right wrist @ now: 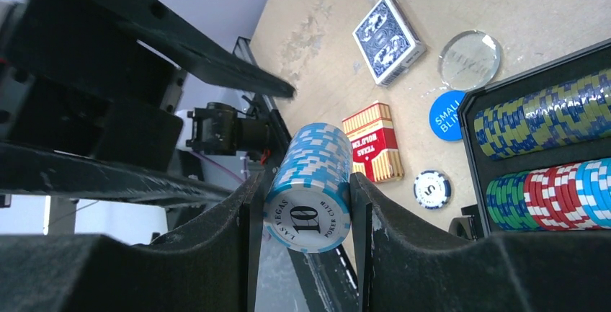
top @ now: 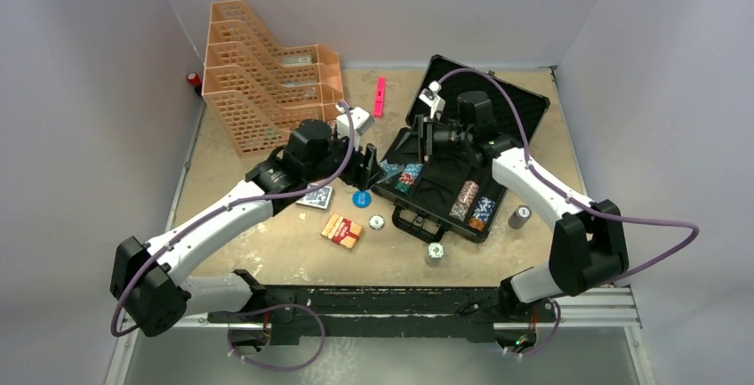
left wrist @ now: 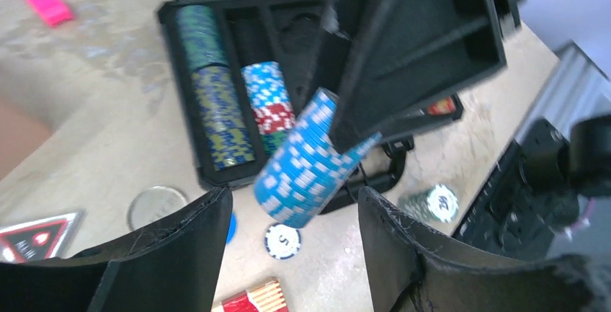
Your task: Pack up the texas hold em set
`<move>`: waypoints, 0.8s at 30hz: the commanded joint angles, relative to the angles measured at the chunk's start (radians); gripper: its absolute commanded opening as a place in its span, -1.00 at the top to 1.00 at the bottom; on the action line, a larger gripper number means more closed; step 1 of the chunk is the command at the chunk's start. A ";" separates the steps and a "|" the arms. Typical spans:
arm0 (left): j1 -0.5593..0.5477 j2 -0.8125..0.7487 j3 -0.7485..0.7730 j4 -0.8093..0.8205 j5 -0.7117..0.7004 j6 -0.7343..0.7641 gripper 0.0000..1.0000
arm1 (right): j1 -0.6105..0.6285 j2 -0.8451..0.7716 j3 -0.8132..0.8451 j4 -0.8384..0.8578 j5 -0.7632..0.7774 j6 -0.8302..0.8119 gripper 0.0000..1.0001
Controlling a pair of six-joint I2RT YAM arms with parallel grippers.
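My right gripper [right wrist: 306, 218] is shut on a light blue striped poker chip stack [right wrist: 311, 182], its "10" face toward the camera. It holds the stack tilted in the air just in front of the open black case [top: 498, 105]. My left gripper [left wrist: 292, 247] stands open below and beside that stack [left wrist: 306, 161] without touching it. In the case lie a blue-and-yellow chip row [left wrist: 216, 110] and a blue, red and green row [left wrist: 270, 103]. On the table lie the blue deck [right wrist: 387, 39], the red deck [right wrist: 373, 141], a blue small blind button [right wrist: 443, 115] and a single white chip [right wrist: 432, 189].
Orange mesh trays [top: 258, 74] stand at the back left, with a pink marker [top: 380, 96] beside them. A clear round disc [right wrist: 470, 60] lies near the case. A green chip stack [top: 435, 251] and a grey stack [top: 519, 216] sit in front of the case.
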 commanded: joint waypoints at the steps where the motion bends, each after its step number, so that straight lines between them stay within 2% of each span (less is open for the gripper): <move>1: -0.007 0.026 -0.017 0.086 0.279 0.149 -0.25 | -0.017 -0.036 0.026 0.089 -0.142 0.027 0.46; 4: -0.007 0.043 -0.035 0.107 0.340 0.195 -0.23 | -0.019 -0.046 0.019 0.079 -0.150 0.026 0.46; 6: -0.009 0.059 -0.055 0.176 0.370 0.199 -0.11 | -0.020 -0.055 0.019 0.063 -0.144 0.021 0.46; 8: -0.011 0.060 -0.055 0.195 0.319 0.217 0.00 | -0.020 -0.062 0.022 0.042 -0.139 0.011 0.46; 12: -0.011 0.040 -0.089 0.254 0.237 0.249 0.03 | -0.020 -0.067 0.018 0.025 -0.134 0.008 0.46; 17: -0.012 0.051 -0.091 0.285 0.206 0.207 -0.01 | -0.020 -0.085 0.013 0.030 -0.115 0.019 0.46; 21: -0.016 0.081 -0.085 0.325 0.229 0.075 0.23 | -0.020 -0.093 0.009 0.046 -0.108 0.027 0.45; 24: -0.029 0.089 -0.099 0.339 0.250 0.057 0.27 | -0.021 -0.102 0.005 0.051 -0.110 0.043 0.45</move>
